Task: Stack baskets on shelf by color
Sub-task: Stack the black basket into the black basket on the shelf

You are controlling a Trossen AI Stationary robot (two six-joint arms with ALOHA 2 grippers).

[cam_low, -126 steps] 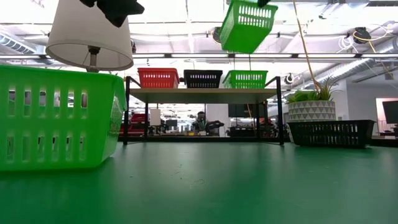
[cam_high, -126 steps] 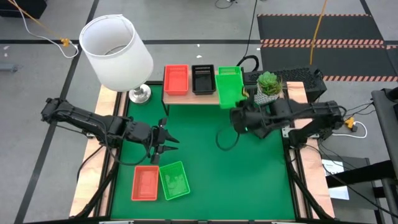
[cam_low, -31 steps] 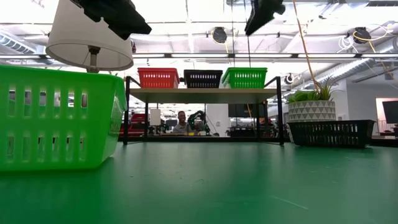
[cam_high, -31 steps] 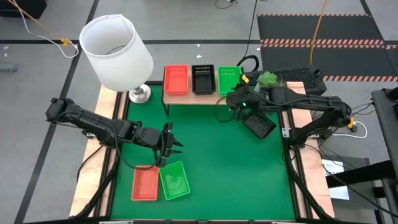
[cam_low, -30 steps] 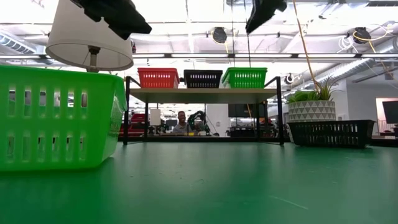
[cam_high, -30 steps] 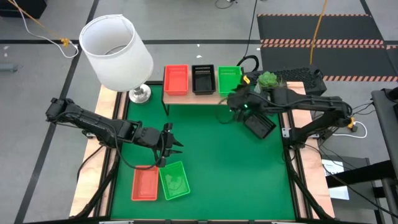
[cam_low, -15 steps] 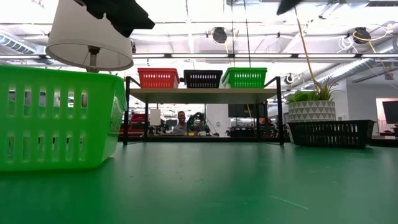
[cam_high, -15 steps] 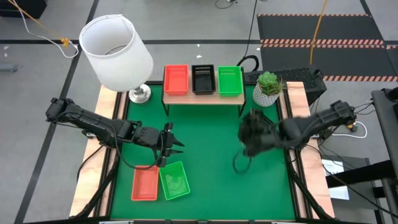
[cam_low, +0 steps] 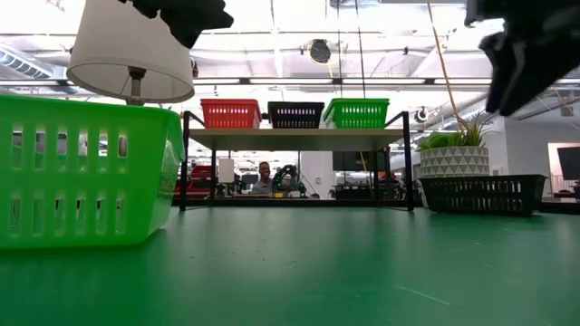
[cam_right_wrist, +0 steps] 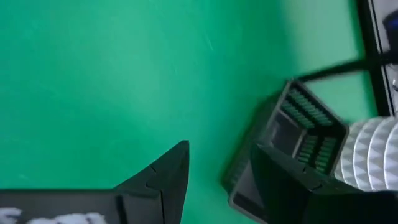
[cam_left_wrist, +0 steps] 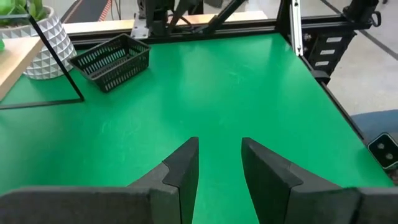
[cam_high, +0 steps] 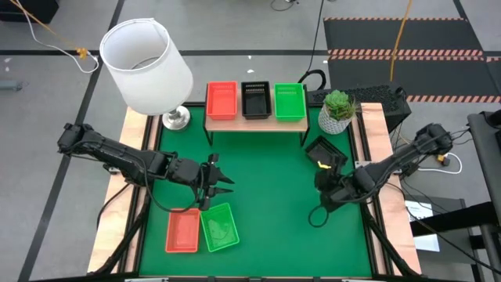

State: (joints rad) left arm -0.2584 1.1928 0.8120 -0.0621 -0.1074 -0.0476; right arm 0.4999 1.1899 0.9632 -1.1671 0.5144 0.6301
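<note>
Nearest me, a green basket (cam_high: pixel 220 228) and an orange-red basket (cam_high: pixel 183 232) lie side by side on the mat. My left gripper (cam_high: pixel 223 182) hovers high up, beyond them, fingers apart and empty. My right gripper (cam_high: pixel 322 188) hangs empty too, jaws apart, near a black basket (cam_high: pixel 326 153), probably not touching. Farthest, the shelf (cam_high: pixel 255 124) carries orange-red, black and green baskets.

The green-topped table (cam_high: pixel 266 196) carries a wood-topped shelf (cam_high: pixel 254 124), loose plastic baskets, a plant pot and a lamp. Baskets sit on the shelf: red (cam_high: pixel 221 100), black (cam_high: pixel 256 99), green (cam_high: pixel 290 102).
</note>
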